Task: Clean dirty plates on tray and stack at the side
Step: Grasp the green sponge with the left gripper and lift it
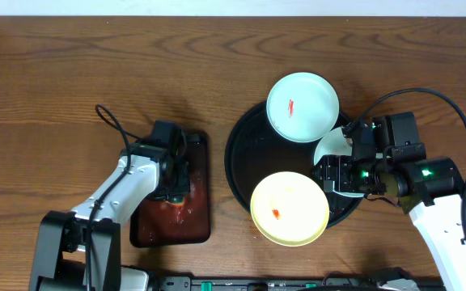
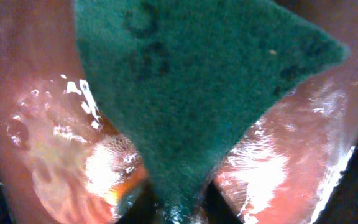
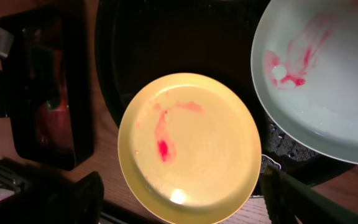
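Your left end effector (image 1: 172, 176) is clamped on a green sponge (image 2: 191, 81) and hangs low over the small brown rectangular tray (image 1: 196, 222). The sponge is a coarse, fibrous scouring pad with one corner pointing downward. The brown tray beneath it is glossy and wet, with foam and bubbles on its floor. Judge this as the wetting step: the sponge is taking up liquid, and no plate is being scrubbed yet.

To the right, the round black tray (image 1: 245, 153) sits on the wood-grain tabletop (image 1: 95, 65). It is glossy, has a raised rim, and carries all three plates. The yellow plate (image 1: 290, 208) overhangs the near rim, and one mint plate (image 1: 302, 107) overhangs the far rim. A second mint plate (image 1: 330, 148) lies partly under the right arm. All are smooth, shallow, round plastic. Red smears show on the yellow plate and on at least one mint plate.

Your right end effector (image 1: 330, 174) has its fingers spread apart, holding nothing, just beside the second mint plate. Next, expect to carry the sponge across to a smeared plate while the right arm steadies it. The thin, slick rims call for a careful pinch.
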Controlling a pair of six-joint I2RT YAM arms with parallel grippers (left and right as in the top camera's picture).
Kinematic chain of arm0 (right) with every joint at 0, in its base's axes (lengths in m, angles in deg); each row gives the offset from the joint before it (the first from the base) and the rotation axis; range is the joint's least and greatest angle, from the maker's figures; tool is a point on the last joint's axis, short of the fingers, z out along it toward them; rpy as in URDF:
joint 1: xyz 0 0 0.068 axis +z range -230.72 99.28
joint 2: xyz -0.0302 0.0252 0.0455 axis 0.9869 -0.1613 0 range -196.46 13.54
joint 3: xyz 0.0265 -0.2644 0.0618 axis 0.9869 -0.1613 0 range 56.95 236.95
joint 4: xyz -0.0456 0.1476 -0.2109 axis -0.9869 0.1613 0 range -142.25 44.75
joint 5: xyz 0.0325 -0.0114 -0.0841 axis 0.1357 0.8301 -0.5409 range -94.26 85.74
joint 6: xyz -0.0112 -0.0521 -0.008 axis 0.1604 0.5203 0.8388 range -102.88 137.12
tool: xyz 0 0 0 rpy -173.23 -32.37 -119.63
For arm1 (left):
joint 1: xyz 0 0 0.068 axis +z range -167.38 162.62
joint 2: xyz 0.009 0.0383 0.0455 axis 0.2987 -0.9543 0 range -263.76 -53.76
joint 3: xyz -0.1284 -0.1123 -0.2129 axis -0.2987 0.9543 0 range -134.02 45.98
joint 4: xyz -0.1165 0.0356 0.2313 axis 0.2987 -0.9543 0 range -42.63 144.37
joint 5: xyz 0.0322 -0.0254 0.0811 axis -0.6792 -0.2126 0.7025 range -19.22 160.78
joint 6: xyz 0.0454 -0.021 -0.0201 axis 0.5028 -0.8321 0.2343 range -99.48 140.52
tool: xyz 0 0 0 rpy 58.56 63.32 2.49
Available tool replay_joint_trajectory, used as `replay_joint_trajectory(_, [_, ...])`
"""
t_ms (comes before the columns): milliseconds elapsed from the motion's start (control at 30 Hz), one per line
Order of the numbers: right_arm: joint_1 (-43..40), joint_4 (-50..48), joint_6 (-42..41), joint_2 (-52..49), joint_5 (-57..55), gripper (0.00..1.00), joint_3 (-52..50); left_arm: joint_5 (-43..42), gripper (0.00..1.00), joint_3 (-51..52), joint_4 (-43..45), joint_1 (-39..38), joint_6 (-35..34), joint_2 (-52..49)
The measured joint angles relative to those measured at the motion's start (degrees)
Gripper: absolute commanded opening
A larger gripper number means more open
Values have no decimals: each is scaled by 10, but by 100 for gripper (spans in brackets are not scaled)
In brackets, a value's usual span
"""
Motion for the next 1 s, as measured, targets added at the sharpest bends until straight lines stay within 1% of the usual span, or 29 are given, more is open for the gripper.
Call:
replay_joint_trajectory(167, [0,0,0,0,0,80,0,3,8,-2,-7,0,0,0])
replay_joint_trajectory(200, [0,0,0,0,0,80,0,3,14,-6,-14,0,0,0])
replay_joint_trajectory(233, [0,0,0,0,0,80,0,3,29,-12,-26,0,0,0])
replay_joint_trajectory(267, [0,0,0,0,0,80,0,3,46,-18,-38,0,2,0])
replay_joint_trajectory(300, [0,0,0,0,0,80,0,1,53,-24,-50,0,4,0])
replay_joint_trajectory(333, [0,0,0,0,0,80,0,-1,57,-33,-63,-1,1,0])
replay_joint_trajectory(367, [0,0,0,0,0,80,0,-3,59,-43,-77,-1,2,0])
replay_joint_trajectory(467, [0,0,0,0,0,81,0,-5,59,-76,-107,-1,0,3])
replay_joint_trajectory(633, [0,-2,0,0,0,81,0,0,59,-98,-94,-1,0,15])
replay_joint_trajectory(700, [0,-2,0,0,0,81,0,14,59,-98,-79,-1,0,16])
replay_joint_trajectory(900, [0,-2,0,0,0,81,0,50,58,-75,17,-1,1,11])
replay_joint_trajectory(1000, [0,-2,0,0,0,84,0,52,54,-54,43,-1,0,-7])
